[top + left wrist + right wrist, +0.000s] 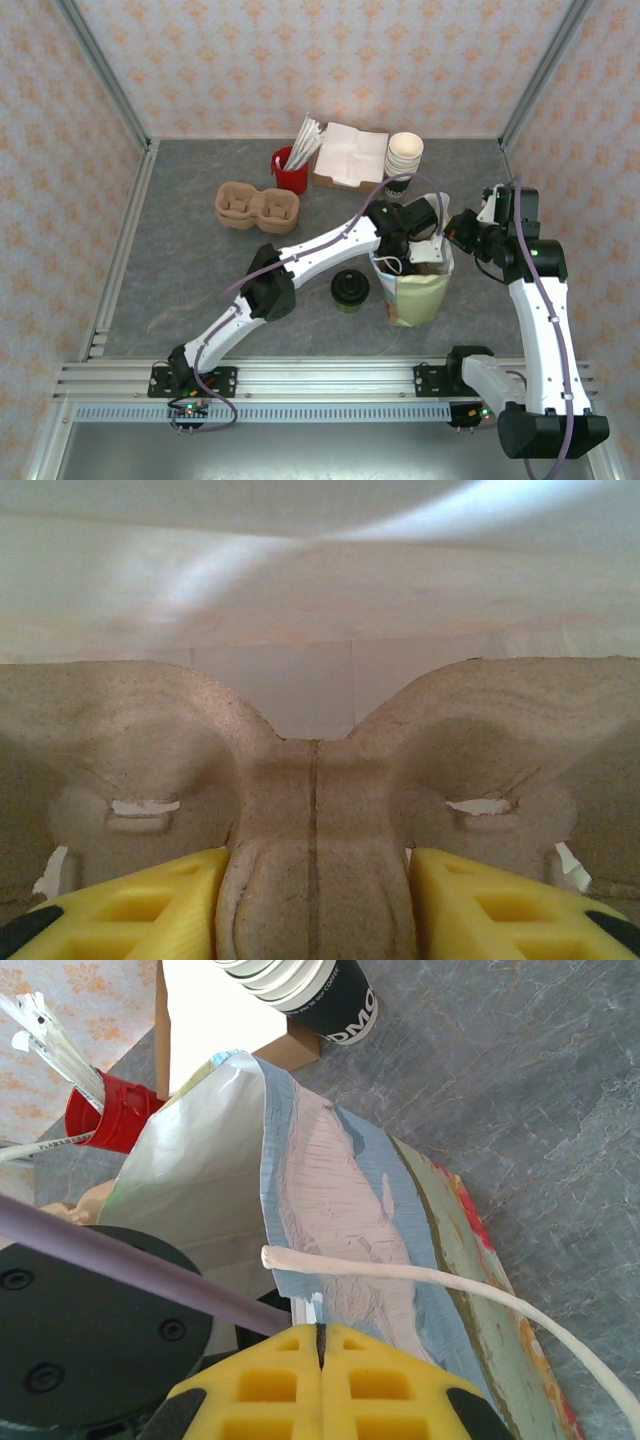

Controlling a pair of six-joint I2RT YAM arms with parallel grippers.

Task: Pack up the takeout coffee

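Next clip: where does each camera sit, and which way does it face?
Top external: above and behind the bases, looking down at the table; left arm and right arm show.
Left wrist: inside the paper bag, facing a pulp carrier in the left gripper.
Right wrist: at the bag's rim, which the right gripper pinches.
Shared: top and right wrist both show bag and red cup.

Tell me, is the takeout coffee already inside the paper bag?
No, the takeout coffee stands on the table just left of the paper bag, outside it.
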